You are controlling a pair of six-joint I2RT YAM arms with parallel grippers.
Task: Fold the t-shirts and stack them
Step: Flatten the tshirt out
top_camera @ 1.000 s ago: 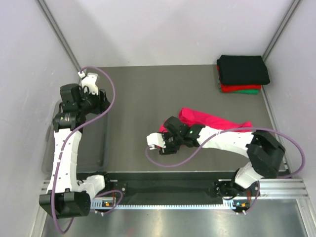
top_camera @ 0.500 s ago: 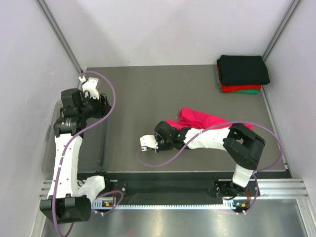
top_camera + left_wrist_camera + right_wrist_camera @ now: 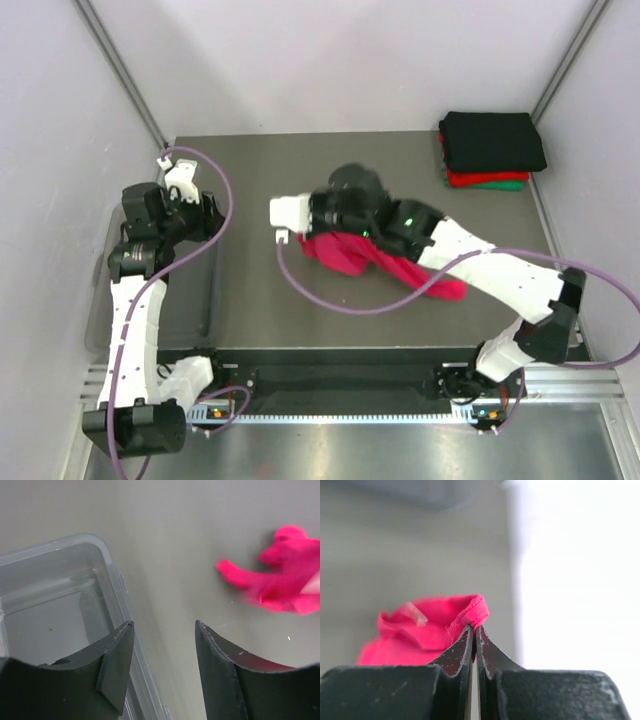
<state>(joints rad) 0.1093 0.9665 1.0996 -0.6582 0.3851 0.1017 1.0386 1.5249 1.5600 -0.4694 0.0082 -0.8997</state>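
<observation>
Above the surface [image 3: 260,180], a pink t-shirt [image 3: 350,255]
I hold it over the middle so it hangs loose; the folded stack [image 3: 492,150] waits in the far right corner. Right fingers [image 3: 457,652] pinch the shirt's edge; left fingers [image 3: 117,660] are wide, empty.

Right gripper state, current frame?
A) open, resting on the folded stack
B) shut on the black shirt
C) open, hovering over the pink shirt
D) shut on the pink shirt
D: in the right wrist view, the right gripper has its fingers pressed together with an edge of the pink shirt pinched between them.
</observation>
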